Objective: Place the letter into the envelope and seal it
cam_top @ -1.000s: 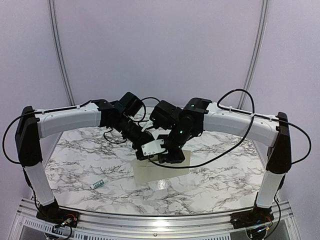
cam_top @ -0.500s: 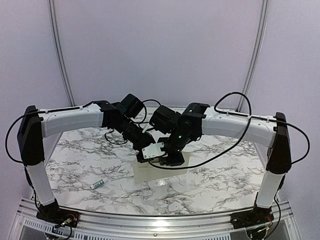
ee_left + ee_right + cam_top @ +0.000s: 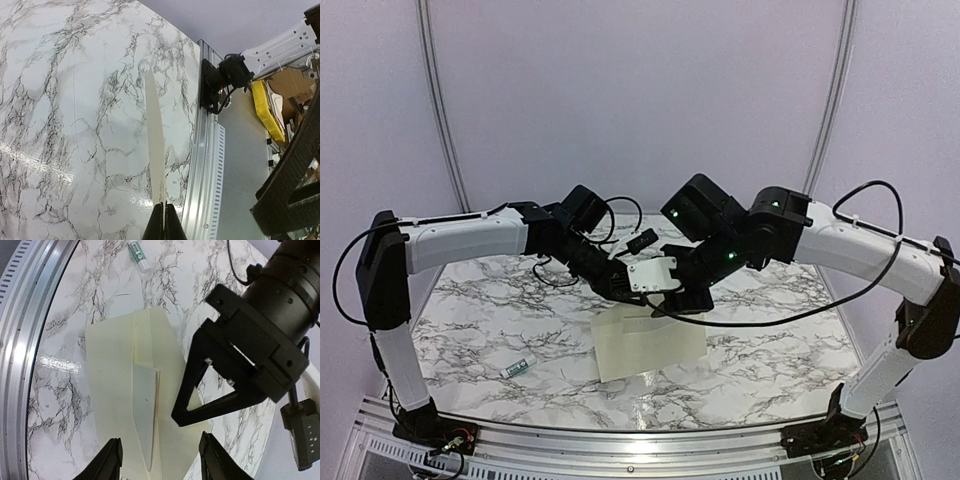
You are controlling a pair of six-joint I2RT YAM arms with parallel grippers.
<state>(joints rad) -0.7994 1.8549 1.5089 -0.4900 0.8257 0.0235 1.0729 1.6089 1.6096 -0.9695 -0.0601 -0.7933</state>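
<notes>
The cream envelope [image 3: 645,345] is held up above the marble table by its far edge. My left gripper [image 3: 641,300] is shut on that edge. In the left wrist view the envelope [image 3: 155,145] runs edge-on as a thin cream strip out of the closed left gripper [image 3: 163,222]. In the right wrist view the envelope [image 3: 107,380] fills the middle. A whiter wedge, seemingly the letter [image 3: 145,410], shows in its mouth. The left fingers [image 3: 220,385] hold the envelope beside it. My right gripper [image 3: 161,460] hovers above, open and holding nothing.
A small white-and-green glue tube [image 3: 518,368] lies on the marble at the near left, and it also shows in the right wrist view [image 3: 138,256]. The aluminium rail [image 3: 620,440] runs along the table's near edge. Cables hang around both wrists.
My right gripper has opened, let go and pulled up and to the right. The left gripper, still shut on the envelope, has barely moved, and more of the envelope shows.
</notes>
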